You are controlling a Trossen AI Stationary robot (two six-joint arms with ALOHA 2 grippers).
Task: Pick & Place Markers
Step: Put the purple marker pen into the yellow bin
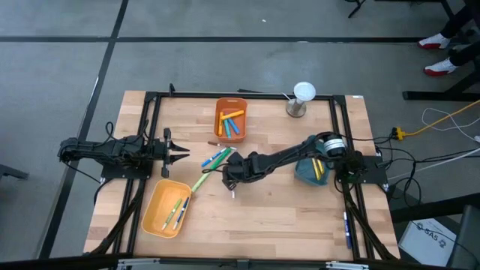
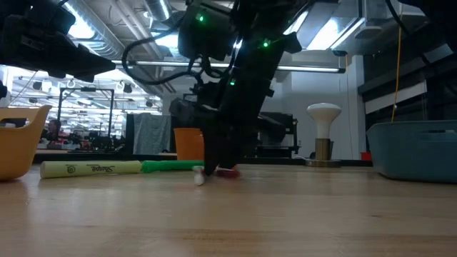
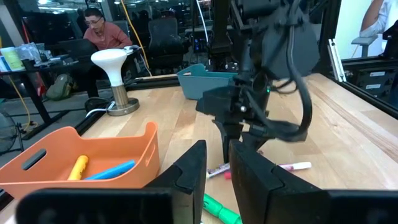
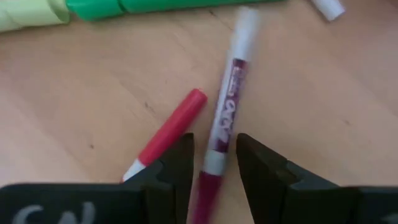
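low over the table's middle, the right gripper (image 4: 212, 171) straddles a purple-and-white marker (image 4: 227, 106) lying flat on the wood, fingers spread to either side, beside a red marker (image 4: 168, 134). nearby lies a green marker (image 4: 161, 6). the left gripper (image 1: 180, 152) waits, fingers apart, at the left edge.

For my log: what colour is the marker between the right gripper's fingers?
Maroon-and-white marker, lying between the right gripper's open dark fingers; right wrist view shows it best.
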